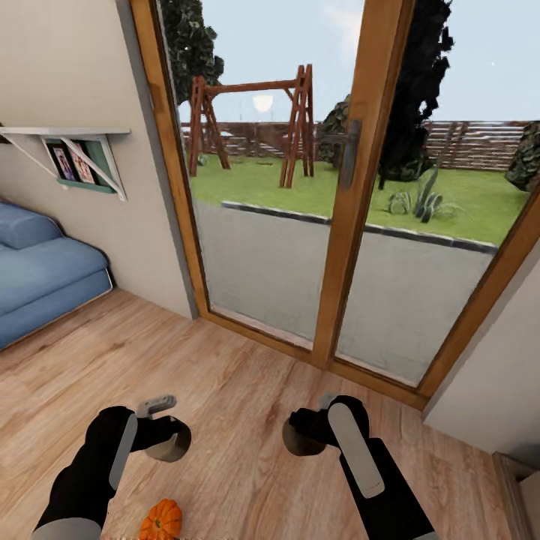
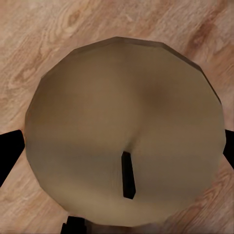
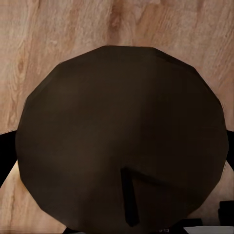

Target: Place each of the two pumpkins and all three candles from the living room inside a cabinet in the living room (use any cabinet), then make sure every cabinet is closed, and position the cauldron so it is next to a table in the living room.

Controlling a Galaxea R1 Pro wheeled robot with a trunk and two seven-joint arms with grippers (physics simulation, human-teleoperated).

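Fingers of the left gripper point(image 1: 169, 439) clamp a candle point(image 2: 124, 131), whose flat tan top with its dark wick faces the left wrist camera; black finger edges show at both sides of it. Across from it, the right gripper point(image 1: 304, 435) holds a second candle point(image 3: 122, 136) the same way, this one in shadow and so much darker, with dark finger edges at its sides too. Each candle is gripped by its sides and kept upright, wick up, probably so it can be set down standing in a drawer without tipping.

Both arms are held low and close to the body over the wooden floor point(image 1: 247, 390), a carrying posture that suits driving with a load in each hand. A pumpkin point(image 1: 161, 519) lies on the floor near the left arm, just at the head view's lower edge; with both grippers full it has to wait.

Ahead stand a glass door point(image 1: 352, 187) onto a garden, and a blue sofa point(image 1: 45, 277) to the left. By my judgement the robot must turn to find the cabinet and free a hand to open it.
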